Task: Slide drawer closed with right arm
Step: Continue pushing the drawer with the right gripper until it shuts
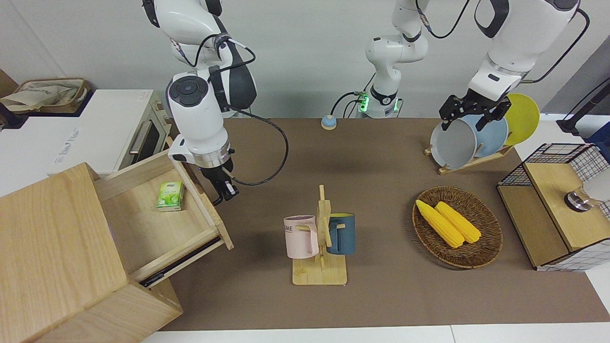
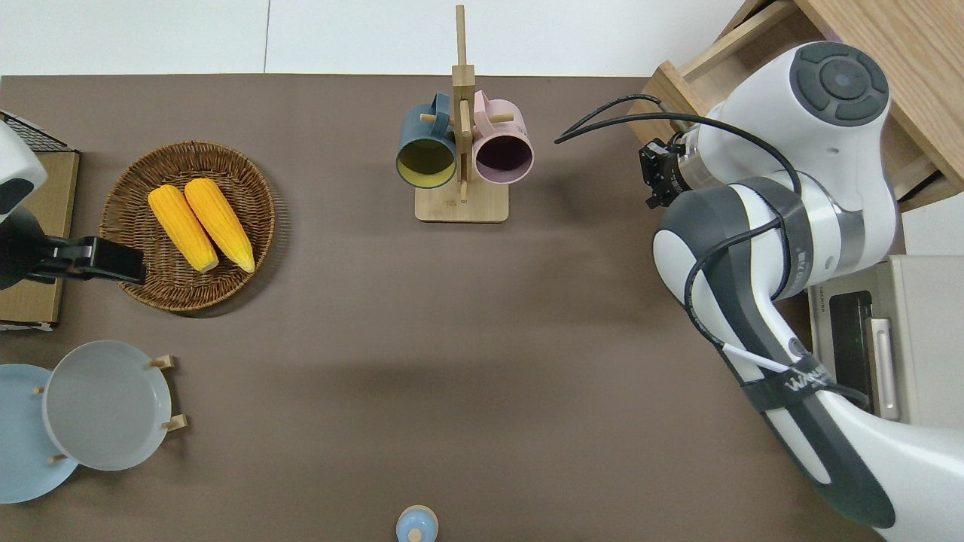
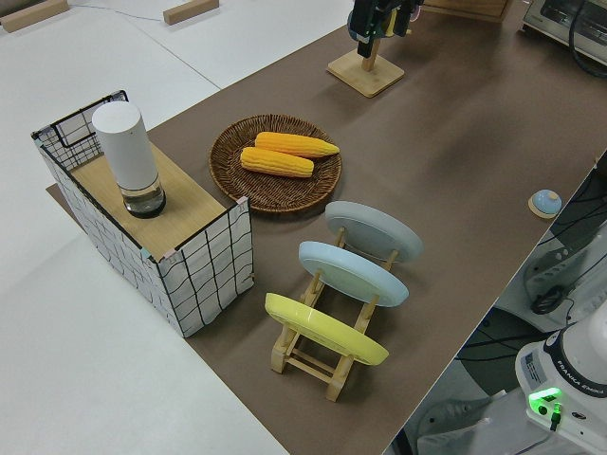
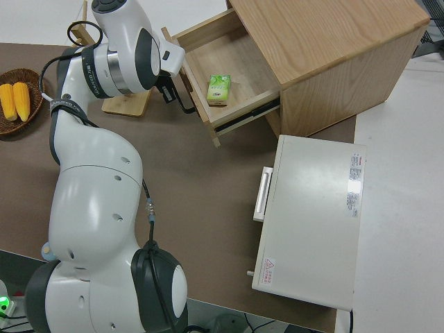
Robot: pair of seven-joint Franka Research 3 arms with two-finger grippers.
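We judge the wide pale-wood drawer (image 1: 162, 214) about half shut in its light-wood cabinet (image 1: 52, 257); our right gripper (image 1: 224, 188) presses its front, jaws' state unclear.

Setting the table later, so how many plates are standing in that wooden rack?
3, all upright in the wooden rack at the left arm's end: a grey plate, a light-blue plate and a yellow plate. None looks hidden.
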